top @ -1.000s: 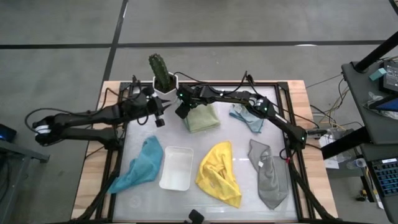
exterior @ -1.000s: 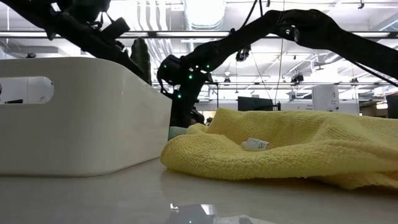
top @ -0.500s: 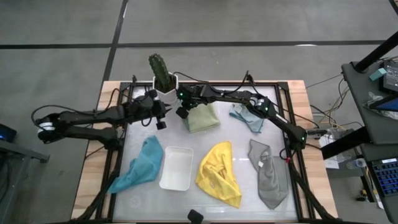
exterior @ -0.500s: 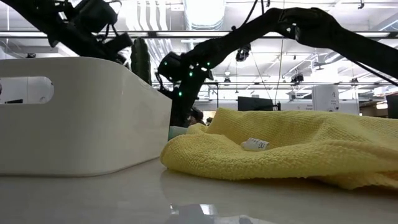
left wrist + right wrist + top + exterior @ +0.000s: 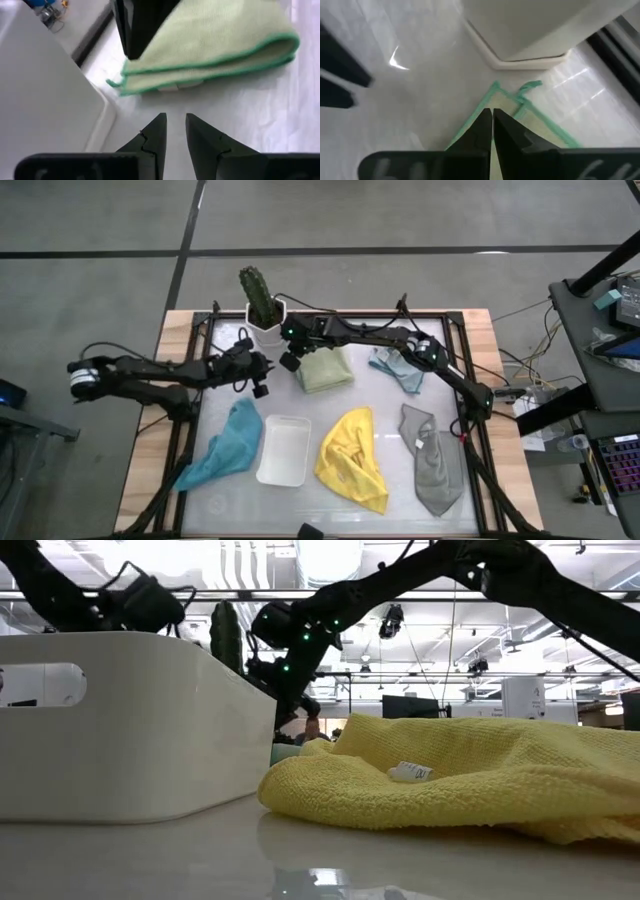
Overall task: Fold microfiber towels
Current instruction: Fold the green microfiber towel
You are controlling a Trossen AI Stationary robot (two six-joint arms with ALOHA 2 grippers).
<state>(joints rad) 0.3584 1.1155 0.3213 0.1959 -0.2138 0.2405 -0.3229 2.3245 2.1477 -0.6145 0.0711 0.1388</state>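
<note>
The folded pale green towel (image 5: 326, 370) lies flat at the far middle of the table, its green-edged layers (image 5: 210, 45) stacked. My right gripper (image 5: 289, 362) is shut just above the towel's left corner (image 5: 496, 91), with nothing seen between its fingers (image 5: 492, 111). My left gripper (image 5: 258, 383) hovers low over bare table left of that towel, its fingers (image 5: 175, 120) a narrow gap apart and empty. The light blue (image 5: 398, 370), yellow (image 5: 352, 458), grey (image 5: 432, 462) and teal (image 5: 228, 445) towels lie crumpled.
A white tray (image 5: 284, 450) sits near the front between the teal and yellow towels and fills the left of the low view (image 5: 120, 720). A potted cactus (image 5: 260, 302) in a white pot (image 5: 530, 30) stands at the far edge, close behind both grippers.
My left gripper has sunk toward the table and tipped further downward, left of the green towel. My right gripper has risen a little from the towel's left corner. The green towel has stayed folded in place.
</note>
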